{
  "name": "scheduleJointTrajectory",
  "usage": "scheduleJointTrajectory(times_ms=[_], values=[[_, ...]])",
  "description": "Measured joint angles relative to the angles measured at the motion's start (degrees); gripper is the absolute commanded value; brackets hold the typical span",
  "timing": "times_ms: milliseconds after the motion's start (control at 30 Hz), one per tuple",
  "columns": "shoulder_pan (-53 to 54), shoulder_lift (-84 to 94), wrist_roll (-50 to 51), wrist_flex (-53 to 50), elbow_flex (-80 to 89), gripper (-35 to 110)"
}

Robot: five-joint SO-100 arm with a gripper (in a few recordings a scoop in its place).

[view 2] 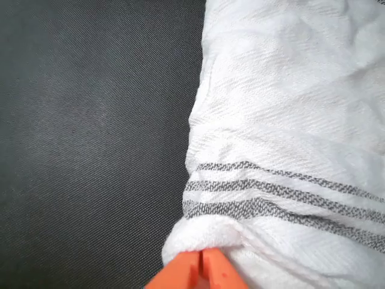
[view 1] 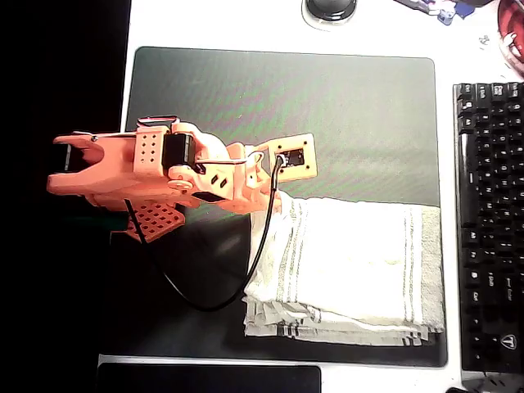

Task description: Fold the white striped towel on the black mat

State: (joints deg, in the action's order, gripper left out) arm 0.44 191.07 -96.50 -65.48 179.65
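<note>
The white striped towel lies in folded layers on the lower right part of the black mat, with grey stripes near its left and right edges. The orange arm reaches in from the left, and its gripper is at the towel's upper left corner. In the wrist view the gripper has its two orange fingertips pressed together on a bunched edge of the towel, just below the grey stripes. Bare mat lies to the left of the cloth.
A black keyboard runs along the mat's right side. A smaller black mat sits at the bottom edge and a round dark object at the top. A black cable loops from the arm over the mat.
</note>
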Motion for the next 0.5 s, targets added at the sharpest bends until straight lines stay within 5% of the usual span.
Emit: scheduleJointTrajectory(times_ms=[500], values=[[0.0, 0.1, 6.5, -12.0, 0.0, 0]])
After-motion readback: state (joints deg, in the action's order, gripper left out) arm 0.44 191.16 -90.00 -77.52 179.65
